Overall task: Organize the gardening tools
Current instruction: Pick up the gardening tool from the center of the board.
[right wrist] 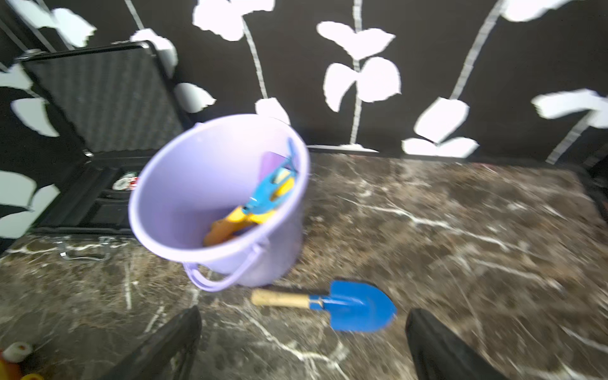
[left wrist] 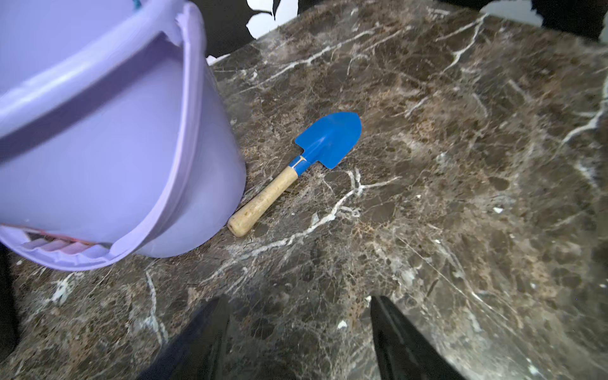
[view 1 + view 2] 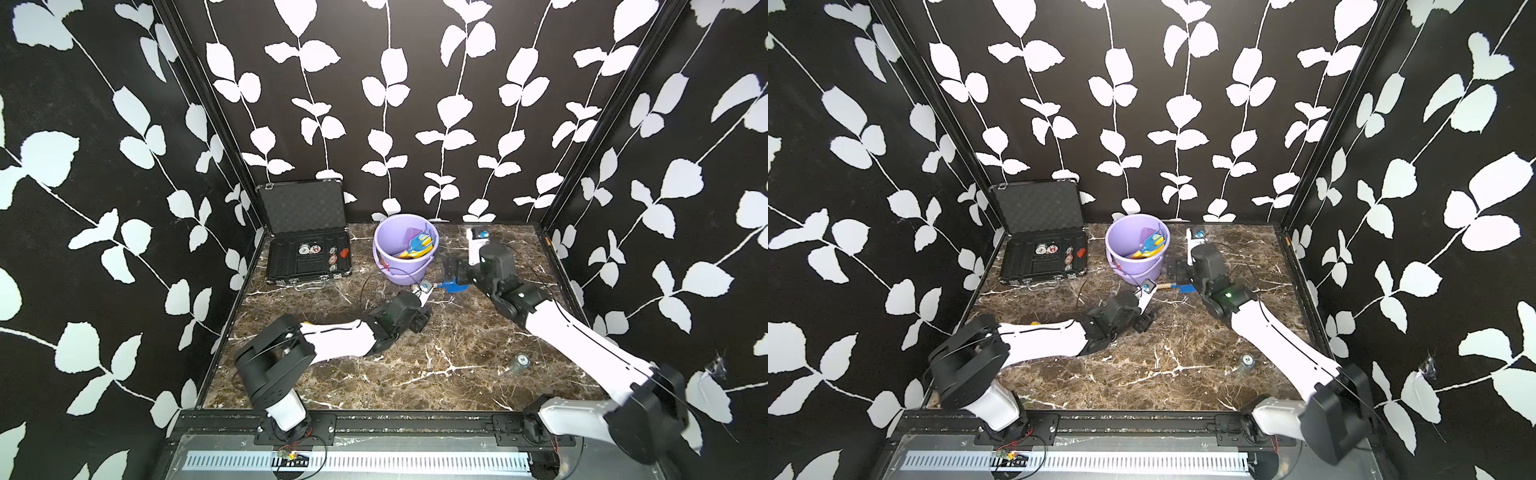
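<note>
The blue spade lies flat on the marble table, just right of the lavender bucket, its wooden handle pointing at the bucket's foot. In both top views the right arm covers part of the blade; each wrist view shows the spade whole. The right wrist view and both top views look down into the bucket, where light blue and yellow tools lean. The left gripper has its fingers apart with nothing between them. The right gripper is spread wide and empty, near the spade.

Lavender bucket upright near open blk case w/ discs.
</note>
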Controlling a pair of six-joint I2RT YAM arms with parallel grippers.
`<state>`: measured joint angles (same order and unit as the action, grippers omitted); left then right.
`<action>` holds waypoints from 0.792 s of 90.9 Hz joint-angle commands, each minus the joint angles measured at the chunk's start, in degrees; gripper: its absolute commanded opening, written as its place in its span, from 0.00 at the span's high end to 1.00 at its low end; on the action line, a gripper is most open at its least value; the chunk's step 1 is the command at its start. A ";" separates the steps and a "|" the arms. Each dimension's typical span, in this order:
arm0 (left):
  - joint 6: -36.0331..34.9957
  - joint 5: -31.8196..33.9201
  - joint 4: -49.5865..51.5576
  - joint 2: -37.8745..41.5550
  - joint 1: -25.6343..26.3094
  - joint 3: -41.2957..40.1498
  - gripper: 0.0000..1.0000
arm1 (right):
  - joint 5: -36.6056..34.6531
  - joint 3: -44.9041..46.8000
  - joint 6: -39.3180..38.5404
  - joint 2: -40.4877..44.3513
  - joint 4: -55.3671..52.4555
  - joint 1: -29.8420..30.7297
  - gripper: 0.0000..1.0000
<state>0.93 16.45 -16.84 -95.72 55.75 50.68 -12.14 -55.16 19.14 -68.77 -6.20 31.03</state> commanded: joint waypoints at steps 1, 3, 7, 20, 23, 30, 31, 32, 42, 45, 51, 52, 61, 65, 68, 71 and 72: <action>-3.17 1.43 8.04 -2.43 0.16 6.27 0.34 | -6.47 4.50 3.76 6.86 -0.91 -0.50 0.01; -3.51 1.51 9.08 -3.28 0.16 7.44 0.35 | -6.90 5.34 4.01 8.60 -1.29 -0.59 0.01; -4.25 1.66 11.54 -4.89 0.15 10.05 0.36 | -7.88 6.98 4.36 11.49 -2.24 -0.76 0.01; -5.91 1.80 22.21 -10.75 0.15 20.25 0.38 | -10.97 10.09 5.19 19.83 -5.78 -1.04 0.00; -6.25 1.66 24.92 -12.23 0.15 22.68 0.38 | -11.59 10.70 5.22 21.46 -6.50 -1.05 0.01; -6.89 1.50 30.64 -15.58 0.13 28.44 0.38 | -12.97 11.67 5.22 25.87 -8.01 -1.19 0.01; -7.03 1.58 31.43 -16.00 0.10 29.22 0.38 | -13.20 11.79 5.21 26.45 -8.29 -1.21 0.01; -7.10 1.58 31.96 -16.52 0.08 30.01 0.38 | -13.41 11.90 5.21 27.00 -8.56 -1.22 0.01; -8.66 1.16 38.72 -21.14 -0.06 37.83 0.39 | -16.43 12.74 5.50 31.95 -11.18 -1.31 0.00; -9.07 1.01 40.41 -22.33 -0.17 39.97 0.39 | -17.05 13.18 5.68 33.14 -12.09 -1.32 0.00; -9.80 0.56 43.41 -24.96 -0.48 44.24 0.39 | -17.40 13.75 5.89 35.20 -13.20 -1.41 0.00; -9.89 0.54 43.84 -25.40 -0.56 44.81 0.39 | -17.44 13.80 5.90 35.55 -13.30 -1.41 0.01; -10.73 -0.09 46.98 -28.49 -1.25 49.93 0.39 | -17.39 14.29 5.92 37.82 -14.53 -1.43 0.00; -11.18 -0.07 47.90 -29.70 -1.56 51.72 0.39 | -17.53 14.29 5.91 38.40 -15.07 -1.41 0.01; -11.54 -0.02 48.43 -30.58 -1.79 52.88 0.39 | -17.55 14.19 5.87 38.78 -15.53 -1.36 0.01; -11.82 0.00 49.06 -31.21 -2.05 54.07 0.39 | -17.51 14.12 5.83 38.99 -15.90 -1.40 0.01; -11.96 -0.01 49.16 -31.55 -2.13 54.52 0.39 | -17.49 14.12 5.83 39.07 -16.06 -1.40 0.01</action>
<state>-8.95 16.91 26.02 -126.45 54.81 100.99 -28.16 -41.30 24.32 -30.72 -20.64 29.93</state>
